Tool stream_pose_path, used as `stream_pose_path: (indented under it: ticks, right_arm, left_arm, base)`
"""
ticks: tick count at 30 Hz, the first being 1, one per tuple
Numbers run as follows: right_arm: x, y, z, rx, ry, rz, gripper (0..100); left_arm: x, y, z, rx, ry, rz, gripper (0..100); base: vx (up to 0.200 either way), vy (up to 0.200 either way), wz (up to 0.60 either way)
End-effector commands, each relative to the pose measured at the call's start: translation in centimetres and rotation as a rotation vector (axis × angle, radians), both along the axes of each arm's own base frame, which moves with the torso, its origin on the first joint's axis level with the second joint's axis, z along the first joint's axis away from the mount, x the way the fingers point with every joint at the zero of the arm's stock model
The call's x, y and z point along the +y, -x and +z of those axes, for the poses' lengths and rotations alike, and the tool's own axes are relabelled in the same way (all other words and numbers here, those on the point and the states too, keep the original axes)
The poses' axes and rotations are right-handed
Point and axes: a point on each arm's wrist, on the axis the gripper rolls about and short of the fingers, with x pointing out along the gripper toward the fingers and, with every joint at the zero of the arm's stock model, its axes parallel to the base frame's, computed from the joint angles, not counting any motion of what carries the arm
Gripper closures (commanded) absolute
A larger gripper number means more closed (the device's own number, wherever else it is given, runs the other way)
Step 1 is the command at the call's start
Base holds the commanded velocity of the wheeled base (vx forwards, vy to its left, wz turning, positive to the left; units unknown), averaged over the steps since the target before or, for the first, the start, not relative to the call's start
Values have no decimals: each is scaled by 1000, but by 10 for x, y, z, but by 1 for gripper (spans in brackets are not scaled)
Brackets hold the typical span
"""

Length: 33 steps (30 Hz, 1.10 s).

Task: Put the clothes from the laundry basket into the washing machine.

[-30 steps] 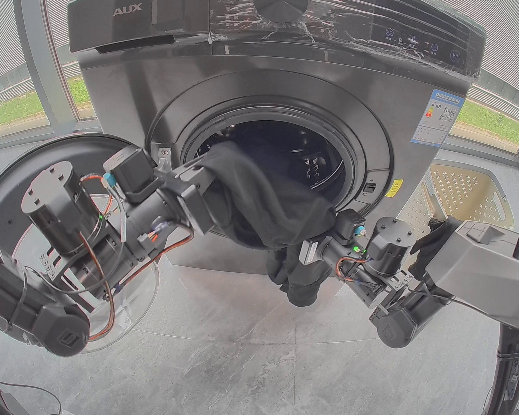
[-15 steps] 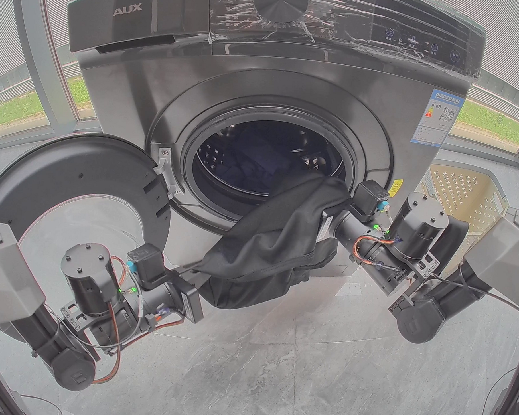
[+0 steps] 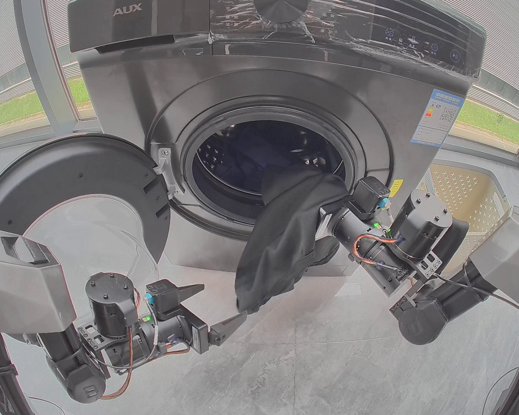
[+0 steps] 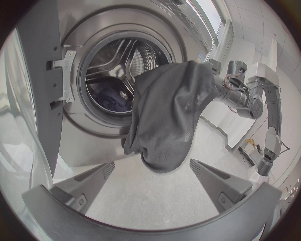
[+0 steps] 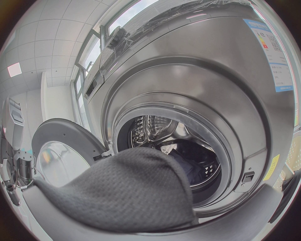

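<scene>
Black cloth (image 3: 281,240) is hung at the mouth of the washing machine (image 3: 133,97).

On the left, the round door (image 3: 72,174) is swung wide open. The left gripper (image 3: 224,301) is held low over the floor (image 3: 320,379), close by the bottom end of the cloth; its fingers are spread wide and nothing is held in them. Dark blue clothes (image 4: 109,97) are seen deep inside the drum (image 5: 150,125). The top of the cloth is up at the lower right of the round opening, over the right gripper (image 3: 323,219), and the rest is hung down in front of the machine, off the floor. The right gripper holds the cloth shut in its grip. On the far right, a pale laundry basket (image 3: 471,194) is stood beside the machine.
</scene>
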Motion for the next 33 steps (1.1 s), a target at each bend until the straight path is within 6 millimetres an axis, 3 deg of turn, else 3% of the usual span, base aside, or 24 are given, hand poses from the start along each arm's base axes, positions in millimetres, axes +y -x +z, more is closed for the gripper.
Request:
stream_pose_path:
  ticks: [1,8,12,16,26,33]
  right_arm:
    - [-2,-2,1,-4,-3,-6,100]
    - [2,0,-2,4,2,5,100]
    - [14,2,-19,44,27,32,100]
    - [23,4,-22,48,23,55,100]
    - [30,5,-24,52,19,48,100]
    - [34,12,-22,53,17,64,100]
  left_arm:
    - [0,12,-11,52,-34,-35,0]
    - [-10,18,-9,43,-29,-81,0]
    - [-30,-5,12,-71,55,-91,0]
    - [-51,-26,21,-141,109,-101,0]
    - [-85,-56,5,-176,139,-127,0]
    - [-92,-76,-12,-181,133,-95,0]
  base:
    - [0,0,0]
    - [0,0,0]
    - [0,0,0]
    - [0,0,0]
    - [0,0,0]
    - [0,0,0]
